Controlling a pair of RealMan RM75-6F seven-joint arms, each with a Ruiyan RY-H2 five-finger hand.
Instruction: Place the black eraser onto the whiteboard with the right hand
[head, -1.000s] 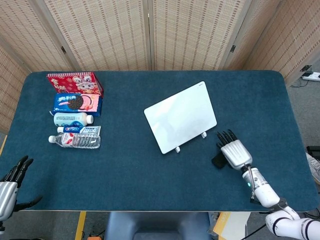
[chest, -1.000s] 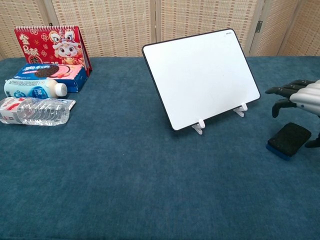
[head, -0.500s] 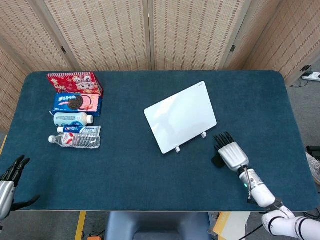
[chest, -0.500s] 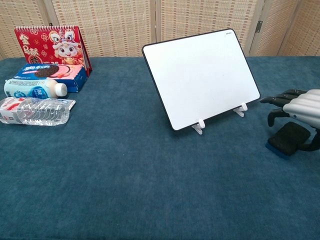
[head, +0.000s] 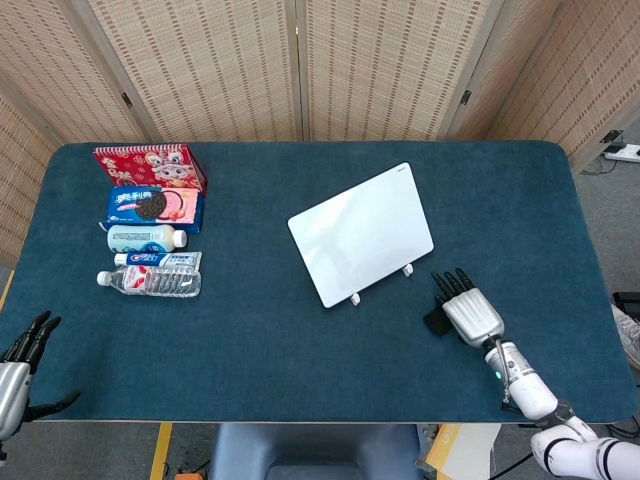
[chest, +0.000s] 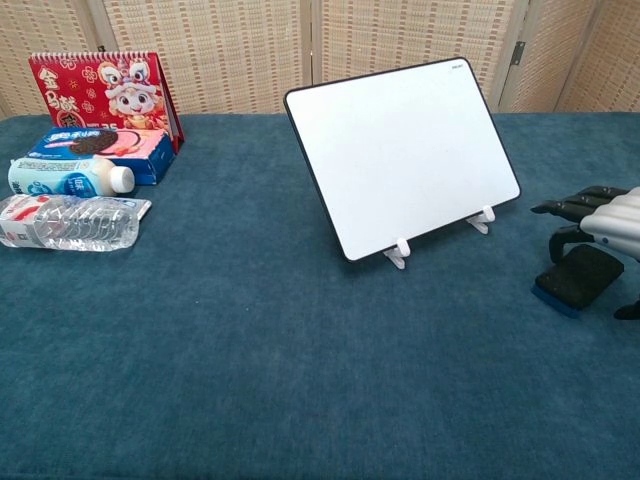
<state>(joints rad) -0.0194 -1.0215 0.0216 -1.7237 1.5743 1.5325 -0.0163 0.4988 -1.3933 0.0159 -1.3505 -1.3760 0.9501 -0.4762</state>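
Note:
The black eraser with a blue underside lies flat on the blue cloth, right of the whiteboard. The whiteboard leans back on its small white feet. My right hand hovers just over the eraser's right end with fingers spread and the thumb low at the far right, holding nothing. In the head view the right hand covers most of the eraser, whose left end sticks out. My left hand hangs off the table's near left corner with fingers extended, empty.
At the far left stand a red calendar, a blue cookie box, a small white bottle and a lying clear water bottle. Blue cloth covers the table; woven screens stand behind.
My right hand has drifted slightly right and back toward me over the eraser, with the thumb dropping lower. The eraser and the whiteboard stayed put.

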